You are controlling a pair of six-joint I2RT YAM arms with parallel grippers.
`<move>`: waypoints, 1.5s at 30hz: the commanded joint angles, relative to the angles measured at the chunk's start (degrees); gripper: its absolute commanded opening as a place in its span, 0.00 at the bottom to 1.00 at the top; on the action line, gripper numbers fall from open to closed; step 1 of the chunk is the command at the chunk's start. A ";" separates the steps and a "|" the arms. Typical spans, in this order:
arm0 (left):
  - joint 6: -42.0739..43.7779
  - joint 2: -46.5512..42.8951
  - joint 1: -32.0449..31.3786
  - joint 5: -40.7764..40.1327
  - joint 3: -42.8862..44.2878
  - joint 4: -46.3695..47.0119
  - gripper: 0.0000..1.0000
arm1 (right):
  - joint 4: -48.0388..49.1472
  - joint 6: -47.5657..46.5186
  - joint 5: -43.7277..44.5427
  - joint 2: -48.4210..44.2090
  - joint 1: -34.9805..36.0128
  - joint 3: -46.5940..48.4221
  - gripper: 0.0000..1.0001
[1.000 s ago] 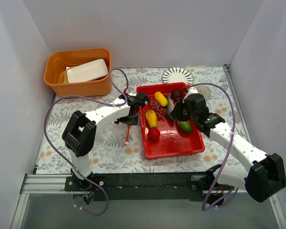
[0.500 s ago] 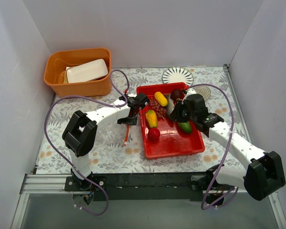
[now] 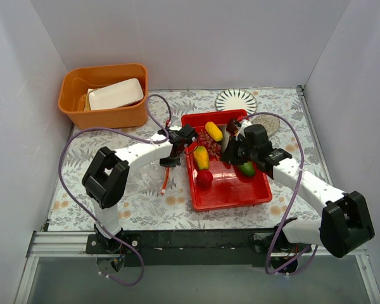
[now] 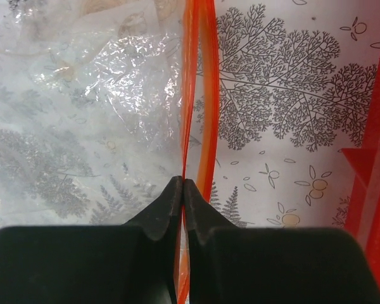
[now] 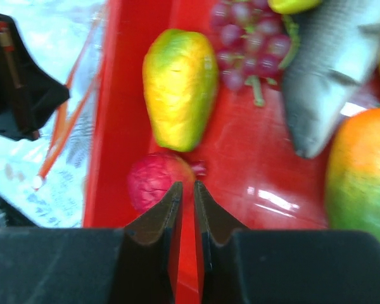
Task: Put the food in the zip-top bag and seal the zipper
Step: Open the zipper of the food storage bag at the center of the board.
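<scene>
My left gripper [image 4: 183, 183] is shut on the orange-red zipper [image 4: 191, 76] of the clear zip-top bag [image 4: 114, 95], which lies on the patterned table just left of the red tray [image 3: 231, 201]. The food sits in the tray: a yellow-green mango [image 5: 179, 88], a red apple [image 5: 153, 183], purple grapes [image 5: 250, 44], a grey fish [image 5: 329, 69], a second mango [image 5: 361, 171], corn [image 3: 213, 130] and a dark plum [image 3: 234, 125]. My right gripper [image 5: 185, 185] hovers over the tray beside the apple. Its jaws stand a narrow gap apart with nothing between them.
An orange bin [image 3: 104, 107] holding a white container [image 3: 116, 94] stands at the back left. A striped plate [image 3: 236, 99] lies behind the tray, and a speckled round disc [image 3: 266, 123] lies to the right of its back right corner. White walls close in the left, back and right sides.
My left gripper has closed onto the bag's zipper strip. My right gripper's jaws have narrowed and the arm has shifted slightly left over the tray.
</scene>
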 commanded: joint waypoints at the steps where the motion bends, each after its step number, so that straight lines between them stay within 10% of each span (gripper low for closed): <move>1: -1.54 -8.97 -0.21 -3.38 -0.76 0.98 0.00 | 8.92 4.00 -10.13 0.52 -0.01 -0.02 0.19; 19: -3.04 -25.60 0.40 -6.29 -2.96 2.56 0.00 | 26.17 15.35 -18.23 18.52 11.32 11.74 0.49; 33: -3.74 -29.03 0.40 -4.10 -4.72 3.79 0.00 | 26.70 17.20 -15.77 29.96 16.25 22.82 0.53; 40: -3.48 -29.20 0.58 -6.64 -3.76 1.87 0.00 | 21.87 14.92 -12.53 32.95 17.13 25.29 0.01; 45: -2.43 -29.38 2.86 -9.81 -3.75 -4.02 0.00 | 12.93 11.23 -6.29 33.39 17.21 27.47 0.01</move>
